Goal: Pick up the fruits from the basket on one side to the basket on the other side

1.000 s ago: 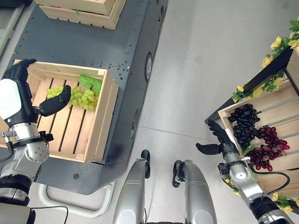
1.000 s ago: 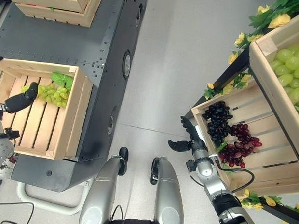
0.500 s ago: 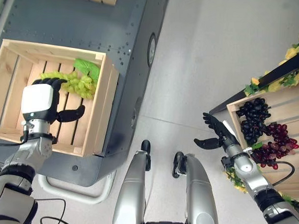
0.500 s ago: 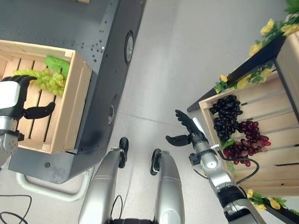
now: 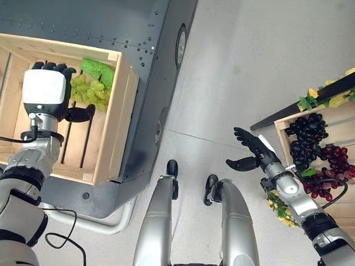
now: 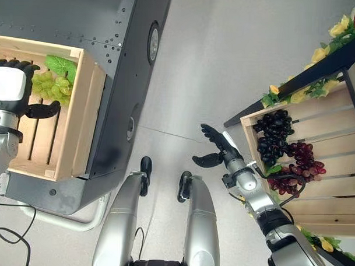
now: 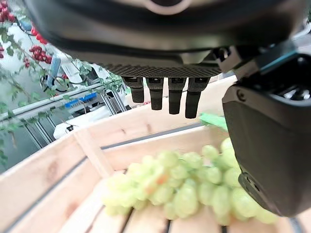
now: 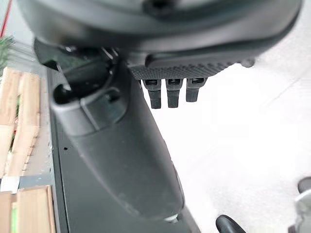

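- Grey floor (image 5: 255,71) runs between a dark metal platform (image 5: 111,14) on the robot's left and a flower-trimmed stand on its right.
- Nearest, the right hand (image 5: 251,153) hangs over bare floor with fingers spread and empty, just short of the right crate (image 5: 283,126); it looks parked while the other arm works.
- That crate holds dark grapes (image 5: 303,134) and red grapes (image 5: 333,173), lying on its slats.
- On the platform, the left hand (image 5: 50,96) sits inside the wooden crate (image 5: 117,119), fingers straight, thumb out, holding nothing.
- Green grapes (image 5: 91,89) with a leaf (image 5: 97,72) lie on the slats in the crate's far corner, just beside the hand's fingers and thumb; the wrist view shows the bunch in the gap between them, ungripped, which suggests a reach to grasp.
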